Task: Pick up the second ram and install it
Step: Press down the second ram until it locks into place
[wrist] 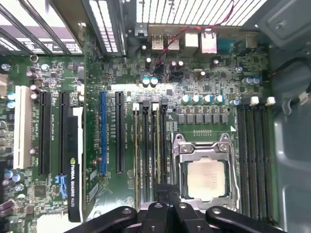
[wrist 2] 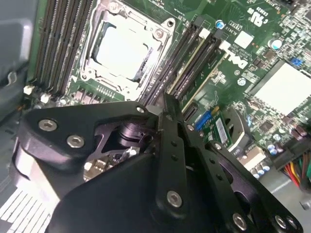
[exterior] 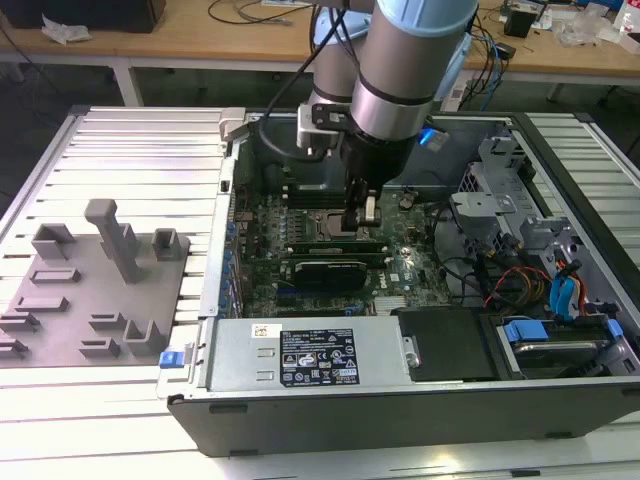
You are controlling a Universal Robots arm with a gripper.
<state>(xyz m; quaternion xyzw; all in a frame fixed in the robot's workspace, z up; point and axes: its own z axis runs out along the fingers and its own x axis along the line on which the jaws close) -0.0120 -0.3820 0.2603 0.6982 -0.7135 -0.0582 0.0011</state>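
Down inside the open grey computer case (exterior: 300, 365), the black two-finger gripper (exterior: 358, 225) is parked right over the memory slots beside the silver processor socket (wrist: 206, 177). Whether it's clamped or released can't be told. The second ram (wrist: 157, 145), a long narrow green stick, seems to be stood in a slot directly under it. It's judged light, stiff and fragile, so it's best taken by the long top edge, mid-length. Things are crowded by the black-shrouded graphics card (exterior: 325, 272) on the near side, with coloured cables (exterior: 500, 280) off to the exterior view's right.
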